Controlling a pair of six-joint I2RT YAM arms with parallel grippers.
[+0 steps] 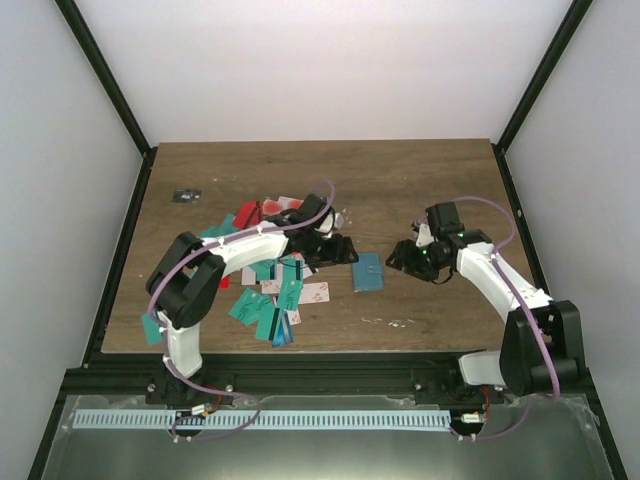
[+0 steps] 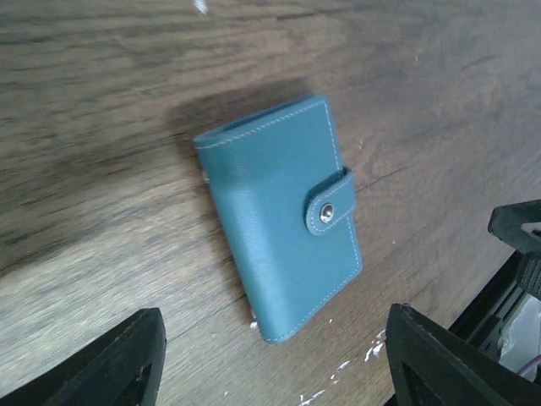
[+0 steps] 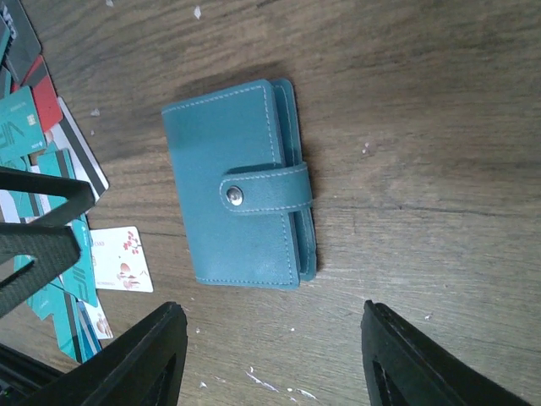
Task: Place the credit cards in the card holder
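Note:
The card holder (image 1: pixel 368 272) is a closed teal wallet lying flat on the wooden table, its strap snapped shut (image 2: pixel 283 216) (image 3: pixel 241 199). My left gripper (image 1: pixel 345 250) hovers just left of it, open, with nothing between the fingers (image 2: pixel 275 372). From the right, my right gripper (image 1: pixel 403 257) faces the holder, also open and empty (image 3: pixel 275 364). The credit cards (image 1: pixel 272 292) lie scattered in a loose pile under the left arm, teal, red and white-pink ones. Some of the cards (image 3: pixel 25 127) show at the left edge of the right wrist view.
A small dark object (image 1: pixel 186 195) lies at the far left of the table (image 1: pixel 420 180). A white-pink card (image 3: pixel 118 258) lies near the holder's left side. The black frame rails (image 1: pixel 120 250) border the table. Part of the right gripper (image 2: pixel 517 230) shows in the left wrist view.

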